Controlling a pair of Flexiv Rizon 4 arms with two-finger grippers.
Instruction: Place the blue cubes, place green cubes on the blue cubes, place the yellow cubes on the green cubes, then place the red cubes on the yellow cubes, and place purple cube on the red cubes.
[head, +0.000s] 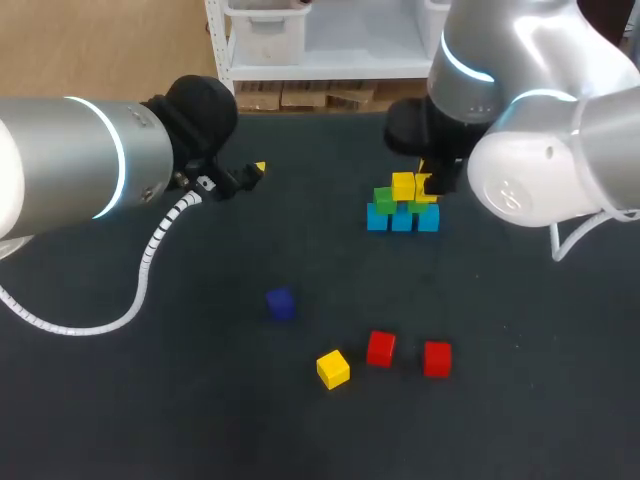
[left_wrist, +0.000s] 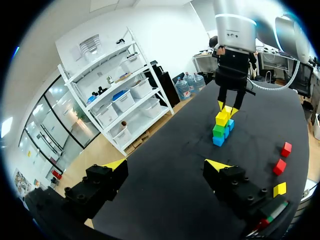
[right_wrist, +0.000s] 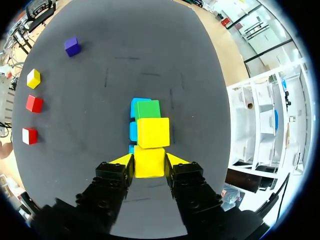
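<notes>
- Right of centre in the upper head view, the right hand (right_wrist: 150, 161) is clenched on the held yellow cube (right_wrist: 149, 169), close beside the placed yellow cube (right_wrist: 153, 132) on the stack.
- Lower it straight and square onto the green cubes (right_wrist: 148, 108) above the blue cubes (head: 402, 219).
- Release only once it rests flat, since a sideways nudge could topple its neighbour.
- At upper left, the left hand (left_wrist: 167, 164) hangs released and empty, well apart.

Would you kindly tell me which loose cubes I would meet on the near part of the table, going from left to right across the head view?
purple cube → loose yellow cube → red cube → second red cube
</notes>
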